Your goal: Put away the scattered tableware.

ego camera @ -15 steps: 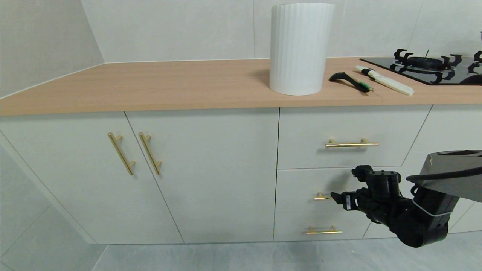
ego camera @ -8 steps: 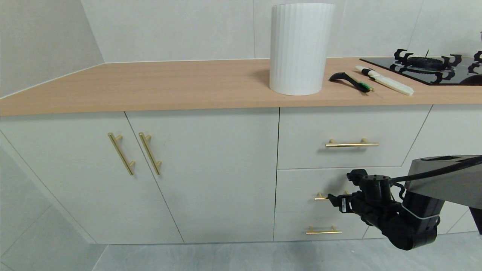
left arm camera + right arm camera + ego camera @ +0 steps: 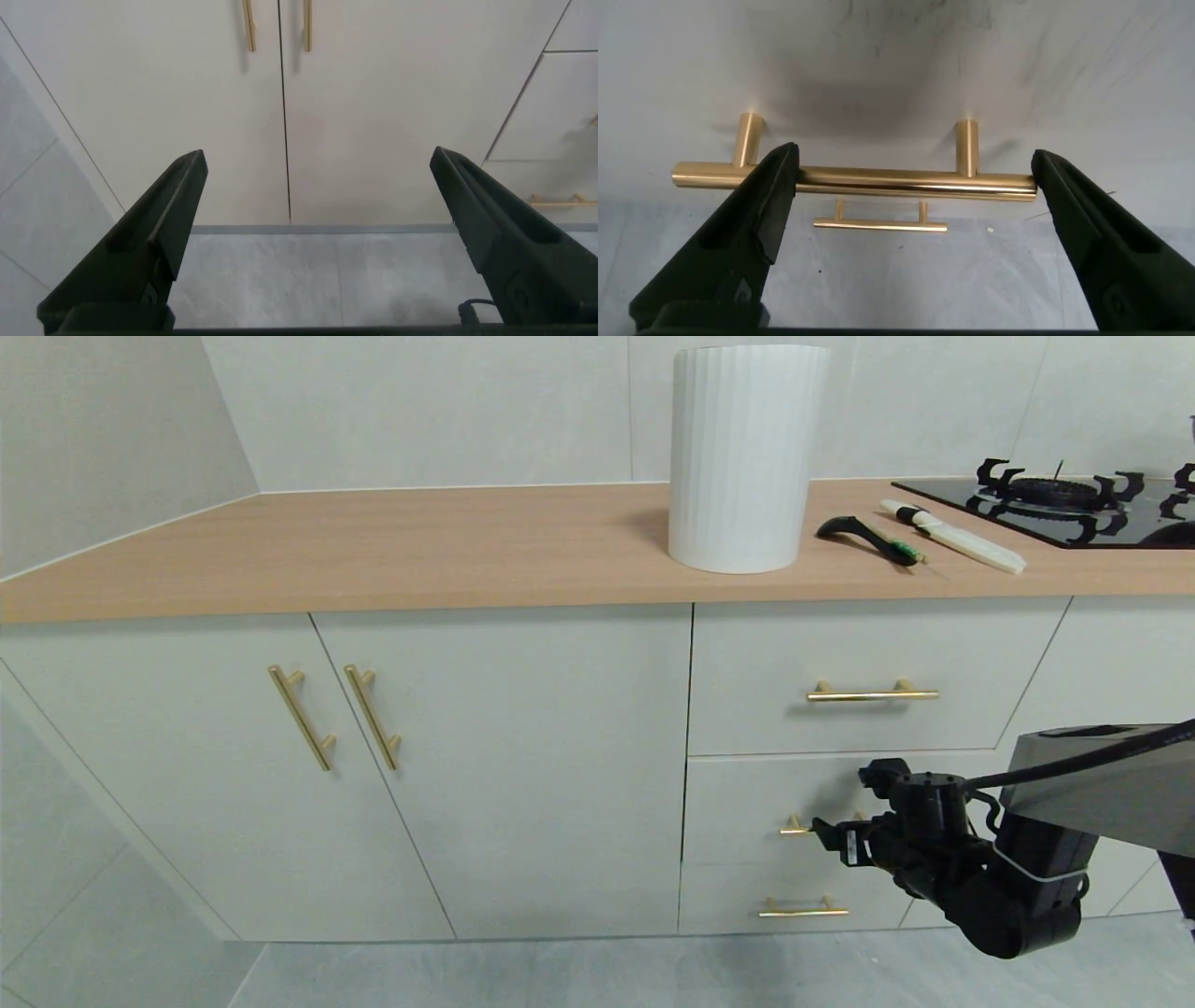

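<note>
So far you have put nothing away: your right end effector [image 3: 906,177] is spread wide, the gold drawer handle [image 3: 854,179] sits just in front of it, and the black tool [image 3: 868,539] and white knife [image 3: 952,536] lie high above it on the tabletop [image 3: 420,541].

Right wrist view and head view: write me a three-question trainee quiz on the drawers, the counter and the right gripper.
1. True or false: the right gripper is shut on the middle drawer handle.
2. Multiple choice: how many drawer handles are stacked below the countertop in the head view? A two, B three, C four.
3. Short answer: what stands on the countertop just to the robot's left of the black-handled tool?
Key: 1 false, its fingers are spread open in front of the handle. 2 B. 3 the white ribbed container.
</note>
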Motion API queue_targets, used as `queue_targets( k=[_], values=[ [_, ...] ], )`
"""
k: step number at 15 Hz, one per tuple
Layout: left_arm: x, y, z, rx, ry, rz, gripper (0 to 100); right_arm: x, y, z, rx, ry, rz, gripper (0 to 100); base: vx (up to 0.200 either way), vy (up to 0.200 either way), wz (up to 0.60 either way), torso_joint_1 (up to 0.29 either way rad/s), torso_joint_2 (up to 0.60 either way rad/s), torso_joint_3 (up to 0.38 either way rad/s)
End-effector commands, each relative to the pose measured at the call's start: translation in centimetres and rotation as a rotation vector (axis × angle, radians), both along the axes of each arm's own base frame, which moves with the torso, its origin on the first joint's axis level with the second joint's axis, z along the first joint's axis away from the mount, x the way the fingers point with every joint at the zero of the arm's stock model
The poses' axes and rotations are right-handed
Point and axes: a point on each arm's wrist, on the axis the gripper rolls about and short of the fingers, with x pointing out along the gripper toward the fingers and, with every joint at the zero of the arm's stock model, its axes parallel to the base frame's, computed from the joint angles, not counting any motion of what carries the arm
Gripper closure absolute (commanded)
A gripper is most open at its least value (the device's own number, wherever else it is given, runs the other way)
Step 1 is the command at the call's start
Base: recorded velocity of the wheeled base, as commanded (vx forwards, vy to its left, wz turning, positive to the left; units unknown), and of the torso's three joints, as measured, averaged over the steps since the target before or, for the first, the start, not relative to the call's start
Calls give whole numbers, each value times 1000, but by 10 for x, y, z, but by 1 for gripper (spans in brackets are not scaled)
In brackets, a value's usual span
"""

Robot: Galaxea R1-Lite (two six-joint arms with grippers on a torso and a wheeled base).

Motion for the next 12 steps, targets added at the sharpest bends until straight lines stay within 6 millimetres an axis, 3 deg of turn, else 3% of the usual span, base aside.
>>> queue_targets(
  k=[1, 7, 12],
  values=[
    [0, 0, 0, 0, 1, 1, 0, -2, 0, -1, -4, 11, 1, 0, 0, 0, 0, 0, 0, 0],
    [0, 0, 0, 0, 1, 1, 0, -9, -2, 5, -10, 21, 5, 0, 0, 0, 0, 0, 0, 0],
    [0, 0, 0, 0, 0, 1, 0, -49, -6, 99, 19, 18, 62, 0, 0, 0, 0, 0, 0, 0]
  ],
)
